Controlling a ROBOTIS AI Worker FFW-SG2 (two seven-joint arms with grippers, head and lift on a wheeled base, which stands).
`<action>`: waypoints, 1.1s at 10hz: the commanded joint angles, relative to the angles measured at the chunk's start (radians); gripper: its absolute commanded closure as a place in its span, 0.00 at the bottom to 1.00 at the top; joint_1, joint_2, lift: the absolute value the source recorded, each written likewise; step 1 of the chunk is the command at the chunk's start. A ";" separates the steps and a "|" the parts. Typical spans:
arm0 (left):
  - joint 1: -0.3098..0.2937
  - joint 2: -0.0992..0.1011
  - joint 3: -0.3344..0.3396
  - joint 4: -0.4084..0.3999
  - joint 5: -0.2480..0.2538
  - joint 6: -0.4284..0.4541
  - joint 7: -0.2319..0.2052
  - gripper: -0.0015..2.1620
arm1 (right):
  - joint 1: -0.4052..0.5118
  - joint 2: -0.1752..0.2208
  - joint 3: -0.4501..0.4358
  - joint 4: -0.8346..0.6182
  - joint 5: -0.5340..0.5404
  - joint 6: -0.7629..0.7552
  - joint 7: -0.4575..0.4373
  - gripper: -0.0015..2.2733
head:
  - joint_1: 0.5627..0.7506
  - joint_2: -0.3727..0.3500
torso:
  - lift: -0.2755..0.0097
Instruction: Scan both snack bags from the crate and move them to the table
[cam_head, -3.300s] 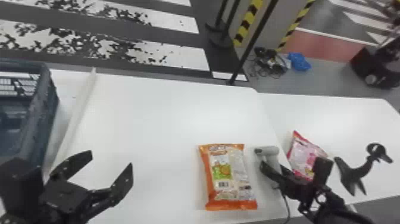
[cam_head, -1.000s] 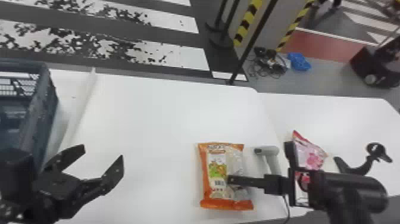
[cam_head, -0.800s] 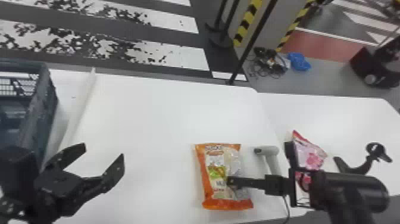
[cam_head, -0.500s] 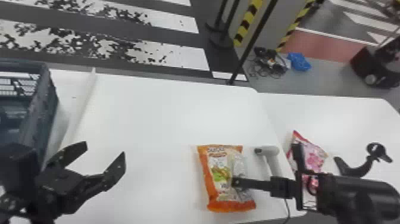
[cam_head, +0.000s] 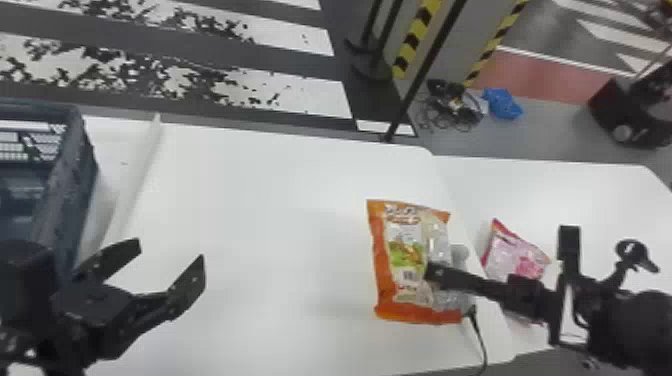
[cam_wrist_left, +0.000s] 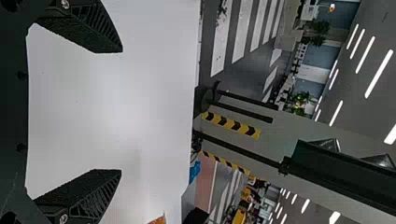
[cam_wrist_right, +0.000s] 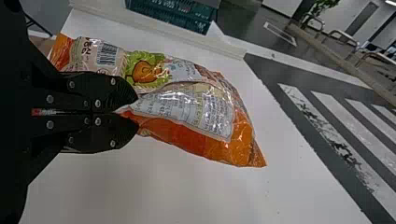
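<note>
The orange-edged, clear plastic snack bag (cam_head: 387, 260) has been shifted upward and to the right in the head view, so that the pale grey handheld scanner (cam_head: 461, 254) is now partly covered by it. The bag is clamped along a fold between the right gripper's (cam_wrist_right: 136, 112) closed fingers, at the lower right of the head view, and appears to be raised from the white table (cam_head: 275, 225). Its transfer is judged to be under way; whether it has been scanned cannot be told. The left gripper (cam_head: 170, 250) is held empty at lower left, its fingers apart.

Two snack bags are counted: this one, and a pink plastic one (cam_head: 515, 257) lying at right, partly hidden by the right arm and probably already placed. One scanner and one dark blue-grey slatted plastic crate (cam_head: 65, 200), at left, are also counted
</note>
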 joint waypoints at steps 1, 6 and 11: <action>0.003 -0.001 -0.001 -0.002 0.001 0.000 0.000 0.03 | -0.026 0.002 -0.100 0.002 -0.092 0.020 -0.022 0.99 | 0.70 0.03 | 0.66; 0.026 0.002 0.033 -0.002 0.001 0.003 -0.006 0.03 | -0.308 0.053 -0.195 0.295 -0.050 -0.391 -0.440 0.99 | 0.70 0.03 | 0.66; 0.029 -0.006 0.041 -0.014 0.002 0.012 -0.008 0.03 | -0.469 -0.082 -0.171 0.798 0.068 -0.823 -0.639 0.99 | 0.70 0.03 | 0.66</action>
